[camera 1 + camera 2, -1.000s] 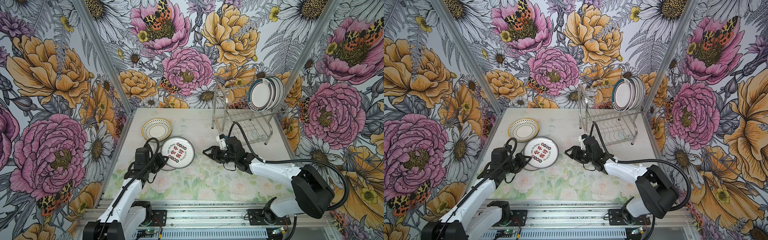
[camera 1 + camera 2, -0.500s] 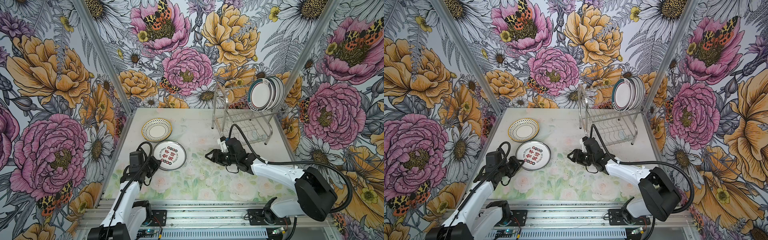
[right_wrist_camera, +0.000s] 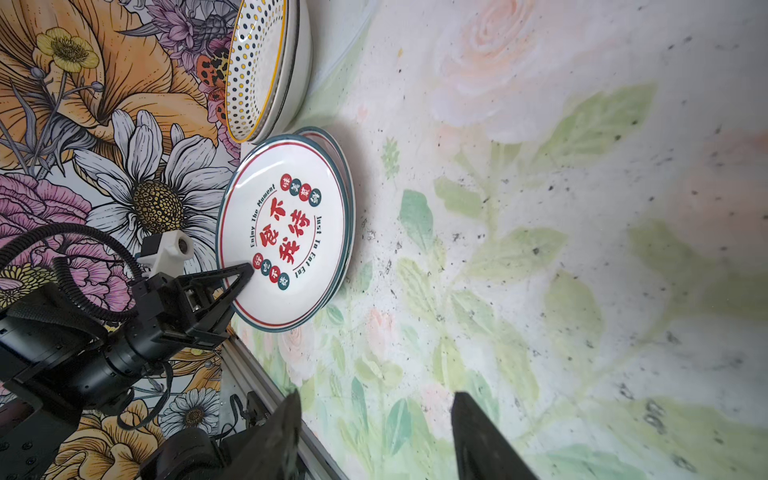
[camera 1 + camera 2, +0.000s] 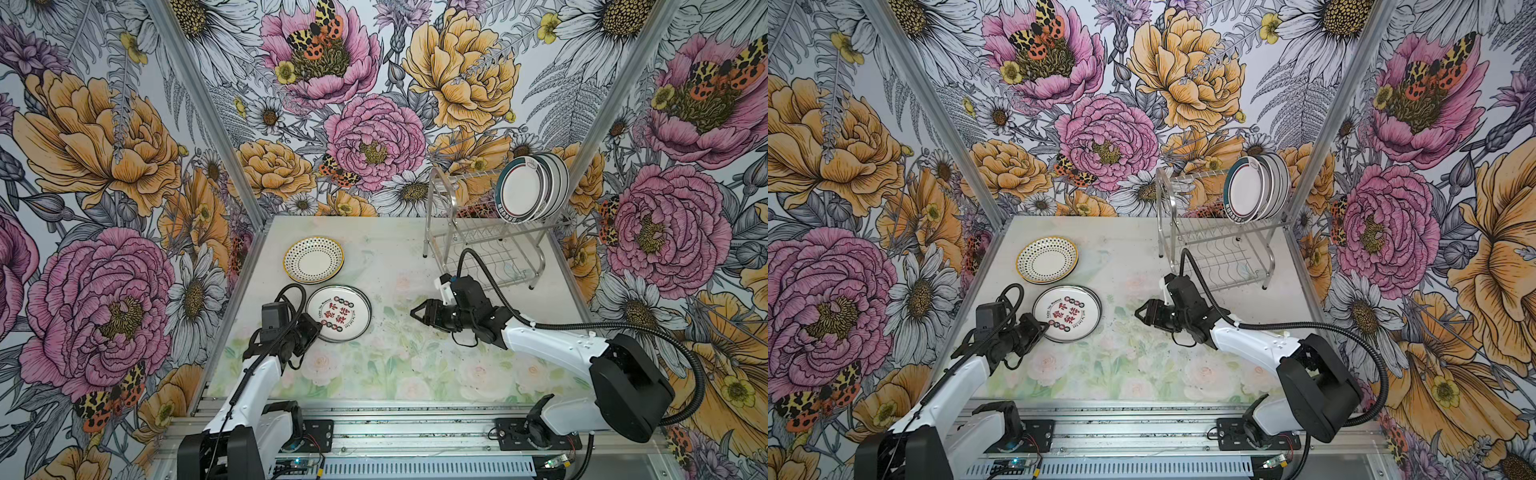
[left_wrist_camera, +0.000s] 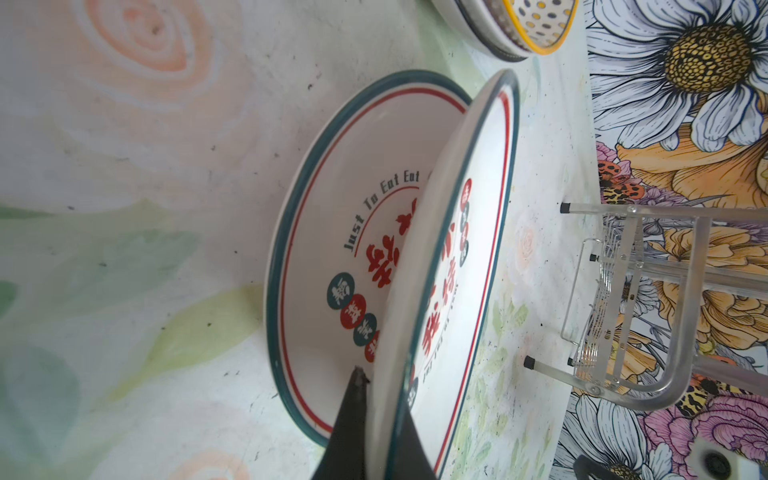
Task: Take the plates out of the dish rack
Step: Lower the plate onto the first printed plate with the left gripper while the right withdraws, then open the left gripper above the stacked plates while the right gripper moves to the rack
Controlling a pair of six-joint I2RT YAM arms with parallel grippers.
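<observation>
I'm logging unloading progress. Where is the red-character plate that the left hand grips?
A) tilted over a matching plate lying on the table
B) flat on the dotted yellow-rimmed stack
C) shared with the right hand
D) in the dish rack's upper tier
A: the left hand pinches the rim of the red-character plate, which leans over a matching plate on the table.

The bench (image 4: 415, 365), printed with pale roses, carries the rack (image 4: 490, 235) far right, a dotted plate stack (image 4: 313, 261) far left, and a red-lettered plate (image 5: 353, 166) just nearer.
</observation>
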